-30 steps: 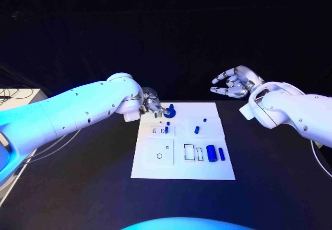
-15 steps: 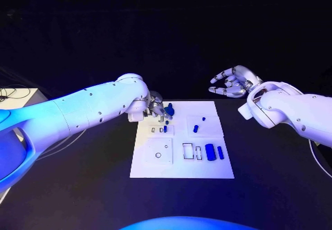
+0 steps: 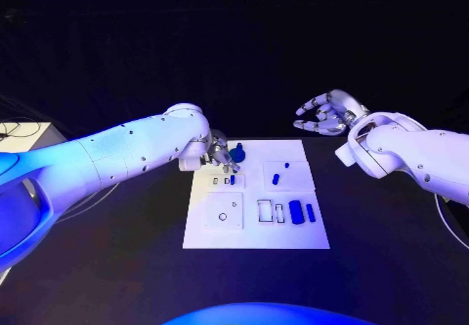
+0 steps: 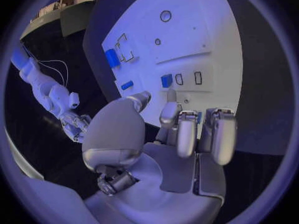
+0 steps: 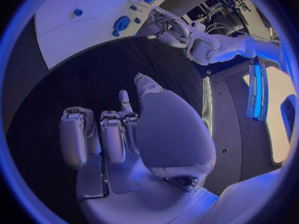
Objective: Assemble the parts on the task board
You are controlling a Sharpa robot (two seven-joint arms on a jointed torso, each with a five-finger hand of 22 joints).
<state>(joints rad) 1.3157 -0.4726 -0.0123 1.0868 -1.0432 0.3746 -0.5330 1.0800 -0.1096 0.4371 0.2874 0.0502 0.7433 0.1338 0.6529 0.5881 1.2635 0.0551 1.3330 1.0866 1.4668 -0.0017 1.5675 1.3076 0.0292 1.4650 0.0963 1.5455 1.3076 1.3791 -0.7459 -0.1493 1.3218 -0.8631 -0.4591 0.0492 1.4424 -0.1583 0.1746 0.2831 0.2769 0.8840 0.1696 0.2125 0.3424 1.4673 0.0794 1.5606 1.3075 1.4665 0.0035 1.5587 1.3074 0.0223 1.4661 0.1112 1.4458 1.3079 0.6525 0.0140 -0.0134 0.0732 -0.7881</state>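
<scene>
The white task board [image 3: 256, 233] lies mid-table. At its far left corner stands a round blue part [image 3: 238, 153], which also shows in the right wrist view [image 5: 120, 24]. My left hand [image 3: 215, 156] hovers just beside it with its fingers bent and nothing in the palm [image 4: 181, 134]. A small gap shows between the fingers [image 5: 161, 21] and the part. More blue parts sit on the board: a peg [image 3: 276, 179], one in a slot [image 3: 232, 180], and two bars [image 3: 296, 211] at the right. My right hand [image 3: 327, 114] is raised beyond the board's far right corner, fingers spread, empty.
The board has outlined slots [image 3: 266, 211] and a round hole [image 3: 223, 217] in its near left part. A white box [image 3: 24, 135] with cables stands at the table's far left. Black table surface [image 3: 117, 271] surrounds the board.
The camera has shifted slightly. My left arm's elbow has swung inward while the hand stays beside the round blue part. The right hand has hardly moved.
</scene>
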